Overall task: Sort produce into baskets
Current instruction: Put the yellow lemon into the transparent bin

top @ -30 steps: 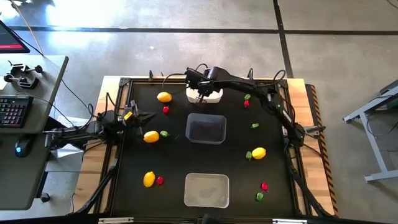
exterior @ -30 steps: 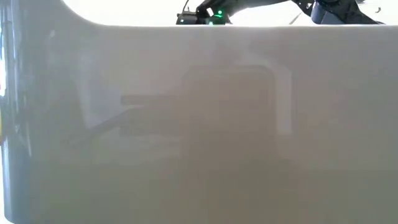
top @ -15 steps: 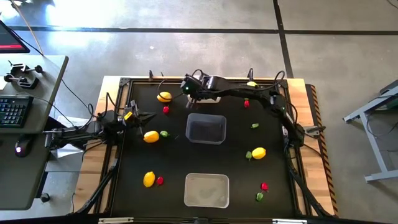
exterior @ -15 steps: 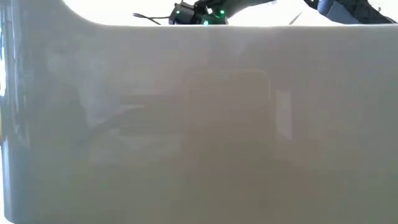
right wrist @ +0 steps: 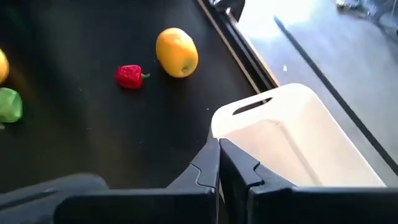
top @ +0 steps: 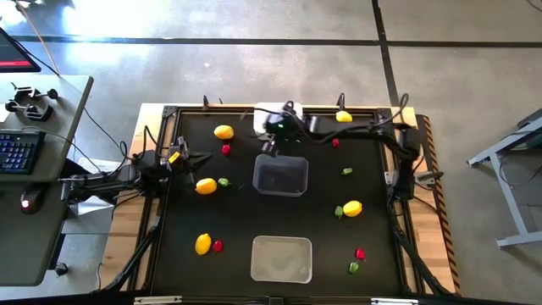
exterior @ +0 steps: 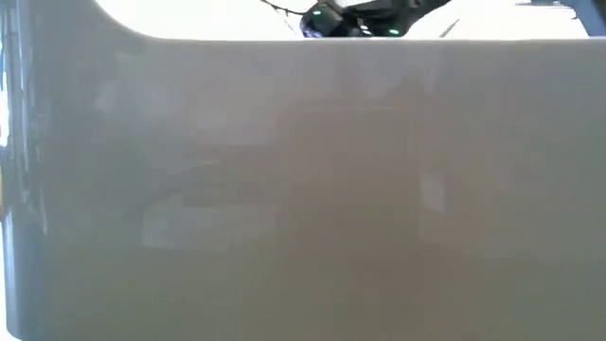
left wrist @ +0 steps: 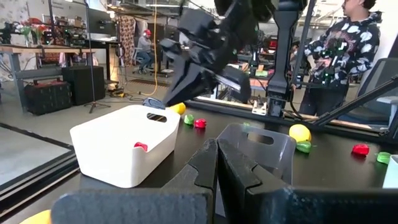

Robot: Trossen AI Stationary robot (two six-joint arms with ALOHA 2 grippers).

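The white basket (top: 268,115) stands at the table's far edge, with a red piece (left wrist: 141,147) inside it. The clear dark basket (top: 280,176) is mid-table and the pale grey basket (top: 281,258) is near the front. My right gripper (top: 271,147) is shut and empty, raised between the white and the clear basket; its wrist view (right wrist: 219,155) looks down on the white basket's rim (right wrist: 249,106). My left gripper (top: 203,158) is shut and empty at the table's left (left wrist: 217,155). Lemons (top: 223,132) (top: 206,185), red pieces (top: 226,149) and green pieces (top: 223,181) lie scattered on the mat.
More lemons (top: 343,117) (top: 352,207) (top: 203,244), red pieces (top: 335,141) (top: 360,252) and green pieces (top: 346,171) (top: 354,268) lie on the mat. The pale grey basket's wall (exterior: 303,189) fills the low view. A person (left wrist: 348,50) stands beyond the table. A desk (top: 34,169) stands on the left.
My right gripper has left the spot over the white basket. It first swung toward the table's left, then came back right and toward the near edge, ending between the white and the clear basket.
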